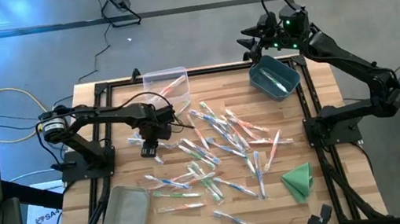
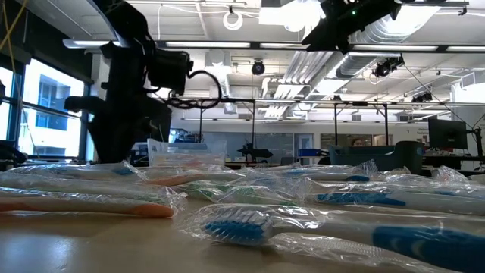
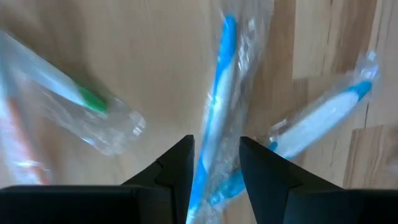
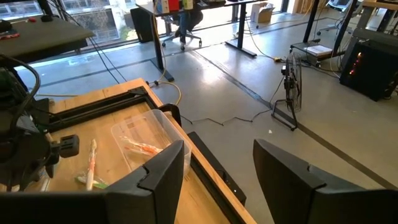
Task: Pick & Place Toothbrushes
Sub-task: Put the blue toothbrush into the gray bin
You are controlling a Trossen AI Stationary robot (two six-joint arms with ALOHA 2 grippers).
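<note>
Many wrapped toothbrushes (image 1: 222, 152) lie scattered on the wooden table (image 1: 341, 202); they fill the foreground of the low view (image 2: 318, 227). My left gripper (image 1: 150, 145) is low over the left side of the pile, closing on a blue-and-white wrapped toothbrush (image 3: 217, 106). A green one (image 3: 74, 93) and another blue one (image 3: 323, 118) lie on either side of it. My right gripper (image 1: 251, 41) hangs open and empty, high over the far right, just beyond the teal bin (image 1: 274, 77). It also shows at the top of the low view (image 2: 348, 23). My left gripper has the blue toothbrush's wrapped handle (image 3: 208, 180) between its two fingers, which come from above and point down. The toothbrush runs along the gap between them, not across it. Whether it is lifted off the wood, I cannot tell.
A clear bin (image 1: 165, 81) at the far middle holds an orange toothbrush (image 4: 144, 148). A clear tray (image 1: 126, 214) lies at the near left and a folded green cloth (image 1: 299, 180) at the near right. Black frame rails (image 1: 313, 111) run along the table's sides.
</note>
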